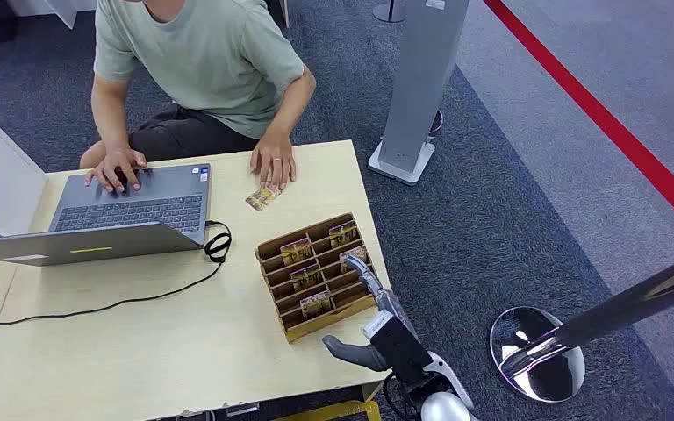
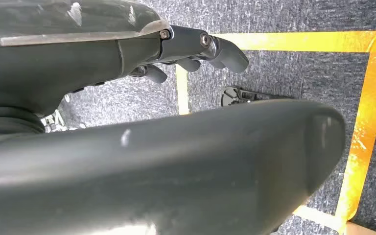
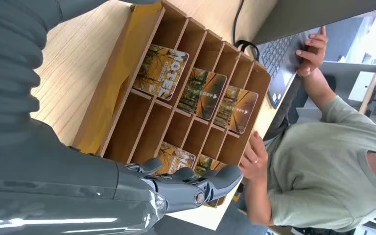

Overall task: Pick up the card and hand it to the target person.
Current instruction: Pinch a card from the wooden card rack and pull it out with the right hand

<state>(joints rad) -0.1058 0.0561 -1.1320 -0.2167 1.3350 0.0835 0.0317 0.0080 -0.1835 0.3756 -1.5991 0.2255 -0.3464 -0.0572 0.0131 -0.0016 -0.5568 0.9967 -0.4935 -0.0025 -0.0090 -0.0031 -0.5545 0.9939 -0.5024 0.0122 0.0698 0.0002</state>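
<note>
Cards stand upright in the wooden rack near the table edge; one more card lies loose by the person's hand. They look thin, light, stiff, prob. slick; you'd pinch a top edge w/ thumb and finger, not the faces. Right hand reaches over the rack's right side, fingers extended and apart, holding nothing. Left hand hangs toward the floor, fingers loosely curled, nothing in them.
</note>
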